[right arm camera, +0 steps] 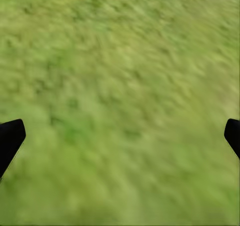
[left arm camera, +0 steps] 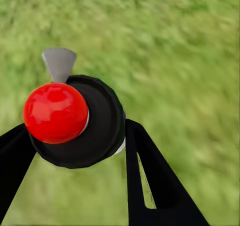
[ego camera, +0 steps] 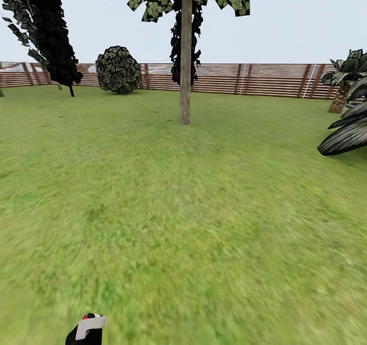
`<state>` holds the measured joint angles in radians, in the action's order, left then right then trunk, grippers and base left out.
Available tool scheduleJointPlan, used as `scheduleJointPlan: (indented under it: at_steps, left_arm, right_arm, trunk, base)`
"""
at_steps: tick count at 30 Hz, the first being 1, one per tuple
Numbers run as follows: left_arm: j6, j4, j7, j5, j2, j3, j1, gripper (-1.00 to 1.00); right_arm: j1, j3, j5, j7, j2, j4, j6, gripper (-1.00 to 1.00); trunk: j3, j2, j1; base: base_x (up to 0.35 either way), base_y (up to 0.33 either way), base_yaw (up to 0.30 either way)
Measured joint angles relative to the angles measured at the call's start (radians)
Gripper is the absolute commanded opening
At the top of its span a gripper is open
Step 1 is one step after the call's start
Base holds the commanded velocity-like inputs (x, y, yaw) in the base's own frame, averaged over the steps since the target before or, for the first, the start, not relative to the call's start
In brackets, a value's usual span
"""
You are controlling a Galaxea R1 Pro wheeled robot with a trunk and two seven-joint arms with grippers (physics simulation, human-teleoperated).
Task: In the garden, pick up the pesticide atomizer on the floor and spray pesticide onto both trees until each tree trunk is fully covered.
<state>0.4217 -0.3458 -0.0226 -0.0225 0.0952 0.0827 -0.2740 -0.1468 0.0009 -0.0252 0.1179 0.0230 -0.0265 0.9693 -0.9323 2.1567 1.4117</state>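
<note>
The pesticide atomizer (ego camera: 86, 329) shows at the lower left edge of the head view, dark with a light-grey nozzle and a red spot on top. In the left wrist view my left gripper (left arm camera: 75, 128) is shut on the atomizer (left arm camera: 87, 136), one black finger on each side of its body. Its red cap (left arm camera: 55, 112) and grey nozzle (left arm camera: 59, 63) face the camera, with grass below. One tree (ego camera: 185, 79) with a slim bare trunk stands straight ahead across the lawn, far beyond reach. My right gripper (right arm camera: 122, 133) is open over bare grass, holding nothing.
The lawn (ego camera: 204, 207) stretches to a brown slat fence (ego camera: 265, 79). A dark columnar tree (ego camera: 51, 28) and a round bush (ego camera: 118, 70) stand at the back left. A short palm (ego camera: 342, 82) and dark fronds (ego camera: 346, 136) are at the right edge.
</note>
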Motion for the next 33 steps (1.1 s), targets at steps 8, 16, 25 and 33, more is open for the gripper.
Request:
scheduleJointPlan:
  at_steps: [8, 16, 25, 33]
  left_arm:
    - [0.0, 0.0, 0.0, 0.0, 0.0, 0.0, 0.0, -1.0]
    - [0.0, 0.0, 0.0, 0.0, 0.0, 0.0, 0.0, -1.0]
    - [0.0, 0.0, 0.0, 0.0, 0.0, 0.0, 0.0, -1.0]
    - [0.0, 0.0, 0.0, 0.0, 0.0, 0.0, 0.0, -1.0]
  right_arm:
    - [0.0, 0.0, 0.0, 0.0, 0.0, 0.0, 0.0, 1.0]
    - [0.0, 0.0, 0.0, 0.0, 0.0, 0.0, 0.0, 1.0]
    - [0.0, 0.0, 0.0, 0.0, 0.0, 0.0, 0.0, 1.0]
    - [0.0, 0.0, 0.0, 0.0, 0.0, 0.0, 0.0, 1.0]
  trunk:
    - [0.0, 0.0, 0.0]
    - [0.0, 0.0, 0.0]
    - [0.0, 0.0, 0.0]
    - [0.0, 0.0, 0.0]
  base:
    - [0.339, 0.0, 0.0]
    - [0.339, 0.0, 0.0]
    - [0.339, 0.0, 0.0]
    - [0.339, 0.0, 0.0]
